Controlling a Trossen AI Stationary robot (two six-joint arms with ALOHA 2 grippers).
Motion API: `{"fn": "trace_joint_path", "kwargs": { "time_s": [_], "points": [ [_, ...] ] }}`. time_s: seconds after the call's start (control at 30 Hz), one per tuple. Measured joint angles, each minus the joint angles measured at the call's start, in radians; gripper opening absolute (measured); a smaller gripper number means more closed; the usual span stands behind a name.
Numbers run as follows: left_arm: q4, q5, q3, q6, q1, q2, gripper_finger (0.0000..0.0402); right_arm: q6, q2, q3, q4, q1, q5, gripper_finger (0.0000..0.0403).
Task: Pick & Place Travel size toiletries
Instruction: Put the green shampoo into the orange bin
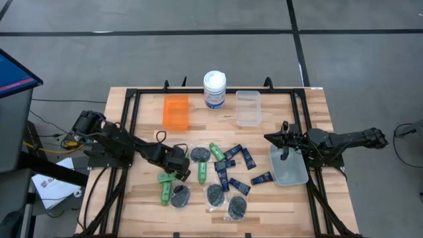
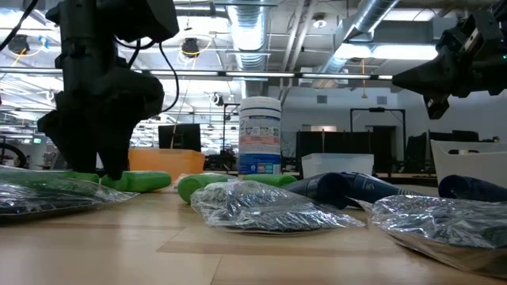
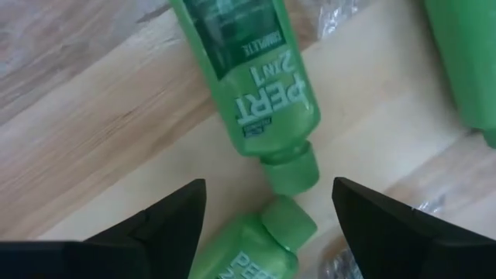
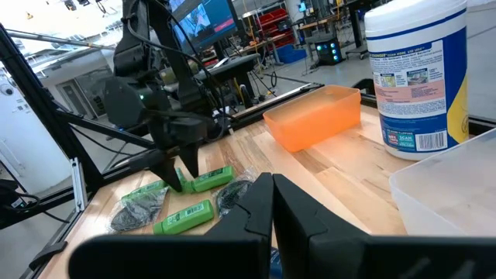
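left pincer (image 1: 174,173): released, over two green Pert bottles (image 3: 256,70) on table (image 1: 277,205) | right pincer (image 1: 285,141): clenched, empty, above clear bin (image 1: 288,173)

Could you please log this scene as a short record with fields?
surface: wooden table
left end effector: open, over two green bottles lying cap to cap
right end effector: shut, over the clear tray
loose items: navy tubes, black discs in packets
behind: orange bin, clear bin, white canister
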Motion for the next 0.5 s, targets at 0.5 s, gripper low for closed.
{"fn": "trace_joint_path", "kwargs": {
  "time_s": [0.5],
  "points": [
    [0.001,-0.022,0.000,-0.038,0.047,0.002,0.0273,0.000,0.000,0.000,0.000,0.000,0.000,0.0000]
  ]
}}
